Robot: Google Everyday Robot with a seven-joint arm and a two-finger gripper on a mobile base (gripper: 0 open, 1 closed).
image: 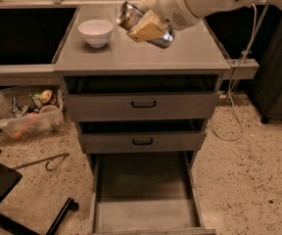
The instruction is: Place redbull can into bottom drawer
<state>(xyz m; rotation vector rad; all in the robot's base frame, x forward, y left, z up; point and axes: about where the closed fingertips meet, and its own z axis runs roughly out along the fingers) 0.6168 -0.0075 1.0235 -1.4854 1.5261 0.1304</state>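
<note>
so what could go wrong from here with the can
The pincer holds the redbull can tilted above the countertop, far from the open bottom drawer; a slip might drop it on the counter or floor. The white bowl sits close by; a swing could knock it. The middle drawer juts over the bottom one's rear, so the descent could clip it.
</note>
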